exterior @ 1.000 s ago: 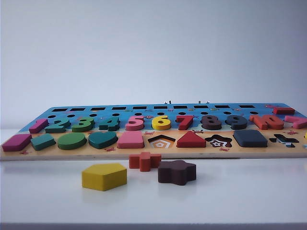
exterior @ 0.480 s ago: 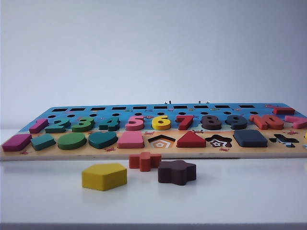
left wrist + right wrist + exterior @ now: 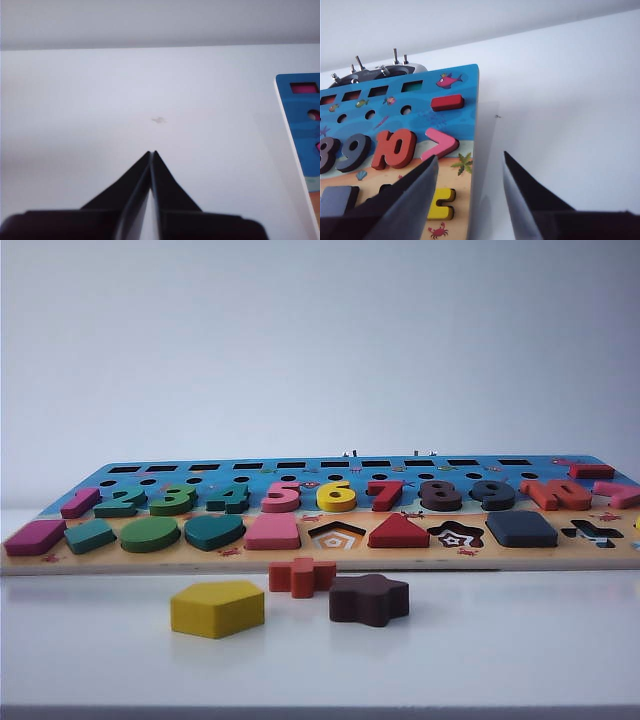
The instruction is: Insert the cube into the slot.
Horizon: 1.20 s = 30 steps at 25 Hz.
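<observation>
Change: you'll find nothing has shifted over the last second; board (image 3: 330,562), loose pieces and view all match the earlier pictures.
Meaning: you can judge the task done, with no correcting move in hand.
Cube: the cube (image 3: 521,528) lies flat in the board's front row, between the star cutout (image 3: 456,535) and the cross cutout (image 3: 592,533).
Slot: you can't see the slot's floor; the cube covers it and appears to sit seated.
Axis: it's square, so no long axis; broad face up, edges square with the board's front edge.
Left gripper: left gripper (image 3: 152,153) has its fingers pressed together on nothing, over bare table (image 3: 100,100) beside the board's end.
Right gripper: right gripper (image 3: 470,167) has its fingers spread, empty, by the board's right end.
</observation>
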Each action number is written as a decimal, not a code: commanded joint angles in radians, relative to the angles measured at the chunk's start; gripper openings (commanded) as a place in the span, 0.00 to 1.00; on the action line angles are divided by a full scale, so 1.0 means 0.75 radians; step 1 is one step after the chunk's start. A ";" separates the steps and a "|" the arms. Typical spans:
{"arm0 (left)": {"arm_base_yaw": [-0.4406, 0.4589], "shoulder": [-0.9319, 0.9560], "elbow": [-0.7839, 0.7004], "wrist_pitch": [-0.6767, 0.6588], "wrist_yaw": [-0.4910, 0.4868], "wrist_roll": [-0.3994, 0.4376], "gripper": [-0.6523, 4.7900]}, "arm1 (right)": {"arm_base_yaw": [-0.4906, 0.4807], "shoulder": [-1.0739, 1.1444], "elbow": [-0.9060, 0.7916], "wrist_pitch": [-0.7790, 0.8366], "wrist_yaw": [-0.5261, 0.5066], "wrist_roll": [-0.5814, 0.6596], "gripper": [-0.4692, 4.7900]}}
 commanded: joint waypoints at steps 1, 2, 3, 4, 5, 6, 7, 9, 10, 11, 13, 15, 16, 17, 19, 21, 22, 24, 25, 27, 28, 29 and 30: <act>0.001 -0.001 -0.001 0.011 0.002 -0.003 0.13 | -0.001 -0.004 0.000 0.036 0.001 -0.005 0.54; 0.001 -0.001 -0.001 0.011 0.002 -0.003 0.13 | -0.001 -0.004 0.000 0.039 0.001 -0.005 0.54; 0.001 -0.001 -0.001 0.011 0.002 -0.003 0.13 | -0.001 -0.004 0.000 0.041 0.001 -0.005 0.54; 0.001 -0.001 -0.001 0.011 0.002 -0.003 0.13 | -0.001 -0.004 0.000 0.041 0.002 -0.005 0.54; 0.001 -0.001 -0.001 0.011 0.002 -0.003 0.13 | -0.001 -0.004 0.000 0.040 0.002 -0.006 0.54; 0.001 -0.001 -0.001 0.011 0.002 -0.003 0.13 | -0.001 -0.004 0.000 0.037 0.005 -0.007 0.54; 0.001 -0.001 -0.001 0.011 0.002 -0.003 0.13 | -0.001 -0.004 0.000 0.035 0.006 -0.007 0.52; 0.001 -0.001 -0.001 0.011 0.002 -0.003 0.13 | -0.001 -0.004 0.000 0.020 0.005 -0.007 0.32; 0.001 -0.001 -0.001 0.011 0.002 -0.003 0.13 | -0.001 -0.004 0.000 0.014 0.004 -0.006 0.21; 0.001 -0.001 -0.001 0.011 0.002 -0.003 0.13 | -0.001 -0.004 0.000 0.006 0.004 -0.006 0.10; 0.001 -0.001 -0.001 0.011 0.002 -0.003 0.13 | -0.001 -0.004 0.000 -0.003 0.004 -0.006 0.07; 0.001 -0.001 -0.001 0.011 0.002 -0.003 0.13 | -0.001 -0.004 0.000 -0.004 0.005 -0.007 0.07; 0.001 -0.001 -0.001 0.011 0.002 -0.003 0.13 | -0.001 -0.004 0.000 -0.004 0.005 -0.007 0.07; 0.001 -0.001 -0.001 0.011 0.002 -0.003 0.13 | -0.001 -0.004 0.000 -0.004 0.005 -0.007 0.07; 0.001 -0.001 -0.001 0.011 0.002 -0.003 0.13 | -0.001 -0.004 0.000 -0.004 0.005 -0.007 0.07; 0.001 -0.001 -0.001 0.011 0.002 -0.003 0.13 | -0.001 -0.004 0.000 -0.004 0.004 -0.006 0.08; 0.001 -0.001 -0.001 0.011 0.002 -0.003 0.13 | -0.001 -0.004 0.000 -0.004 0.004 -0.006 0.08; 0.001 -0.001 -0.001 0.011 0.002 -0.003 0.13 | -0.001 -0.004 0.000 -0.004 0.004 -0.006 0.08; 0.001 -0.001 -0.001 0.011 0.002 -0.003 0.13 | -0.001 -0.004 0.000 -0.004 0.004 -0.006 0.08; 0.001 -0.001 -0.001 0.011 0.002 -0.003 0.13 | -0.001 -0.004 0.000 -0.004 0.004 -0.006 0.08; 0.001 -0.001 -0.001 0.011 0.002 -0.003 0.13 | -0.001 -0.004 0.000 -0.004 0.004 -0.006 0.08; 0.001 -0.001 -0.001 0.011 0.002 -0.003 0.13 | 0.001 -0.004 0.000 -0.004 0.004 -0.006 0.08; 0.001 -0.001 -0.001 0.011 0.002 -0.003 0.13 | 0.001 -0.004 0.000 -0.004 0.004 -0.006 0.08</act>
